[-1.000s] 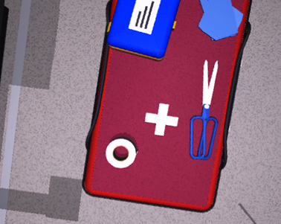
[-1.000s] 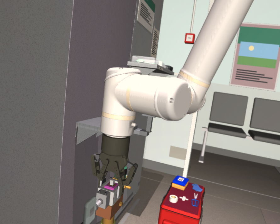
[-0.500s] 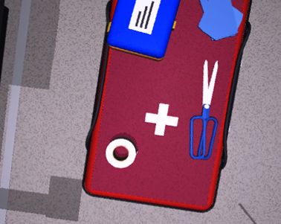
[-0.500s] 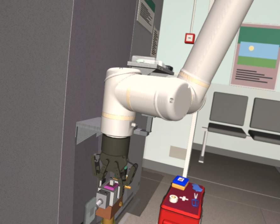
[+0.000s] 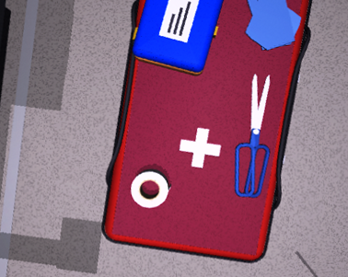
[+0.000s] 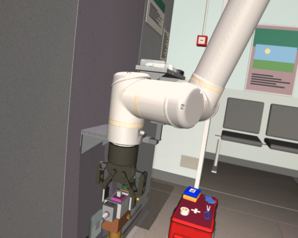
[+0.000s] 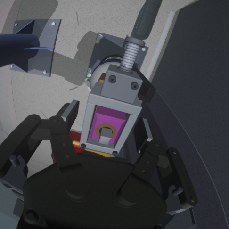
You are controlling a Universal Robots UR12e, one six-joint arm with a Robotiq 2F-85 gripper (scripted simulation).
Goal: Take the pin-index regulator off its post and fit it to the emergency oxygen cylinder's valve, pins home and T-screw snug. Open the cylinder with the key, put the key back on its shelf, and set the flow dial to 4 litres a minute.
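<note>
Low against the grey wall panel, the grey pin-index regulator yoke point(image 6: 116, 204) sits over the cylinder's valve, whose magenta block point(image 7: 107, 123) with a brass ring and square stem shows inside the frame. The T-screw point(image 7: 129, 55) sticks out of the yoke's end, its dark handle beyond. My gripper point(image 6: 121, 185) hangs open straight above the yoke, holding nothing, with its fingers spread to either side of the frame. The brass-brown valve body point(image 6: 112, 224) lies below. The key and flow dial are not visible.
The red first-aid case point(image 6: 195, 216) stands on the floor to the right, carrying a blue box point(image 5: 179, 20), gloves point(image 5: 271, 9), scissors point(image 5: 253, 143) and a tape roll point(image 5: 149, 189). A grey wall bracket point(image 7: 35, 48) and shelf point(image 6: 93, 135) project nearby.
</note>
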